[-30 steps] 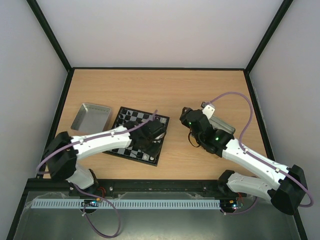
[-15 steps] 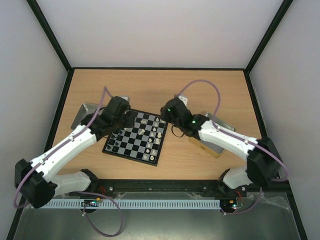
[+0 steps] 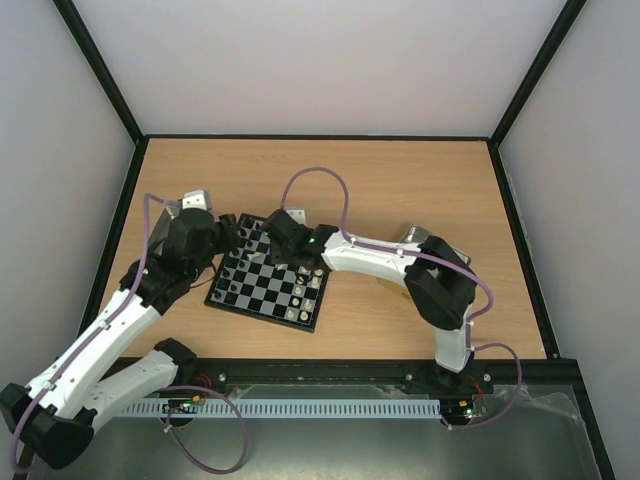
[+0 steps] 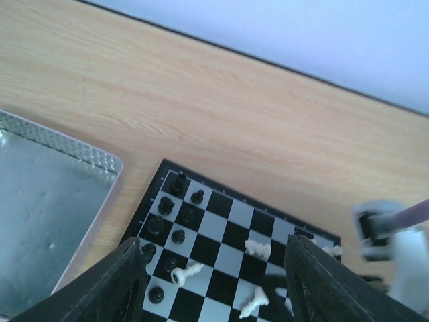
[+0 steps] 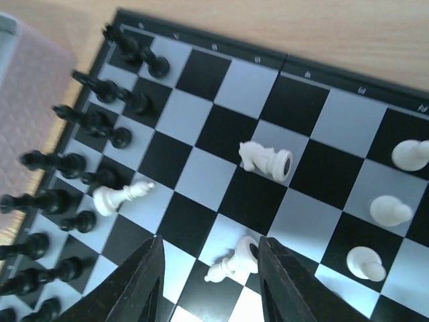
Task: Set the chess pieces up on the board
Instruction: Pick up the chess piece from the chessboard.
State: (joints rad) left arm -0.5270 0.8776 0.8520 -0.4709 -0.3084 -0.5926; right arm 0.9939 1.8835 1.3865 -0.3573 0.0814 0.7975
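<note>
Jaws of right gripper (image 5: 209, 249), apart, straddle toppled cream-white chess piece (image 5: 231, 263) on black-and-grey chequered board (image 5: 242, 84), long axis across the gap; left gripper (image 4: 213, 243), jaws apart, farther.

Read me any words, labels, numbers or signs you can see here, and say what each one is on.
No text can be read.
The board carries small pale marks along its black rim, perhaps square coordinates, but they are too small and blurred to read.
Nothing legible shows on the silver tin or the table.
</note>
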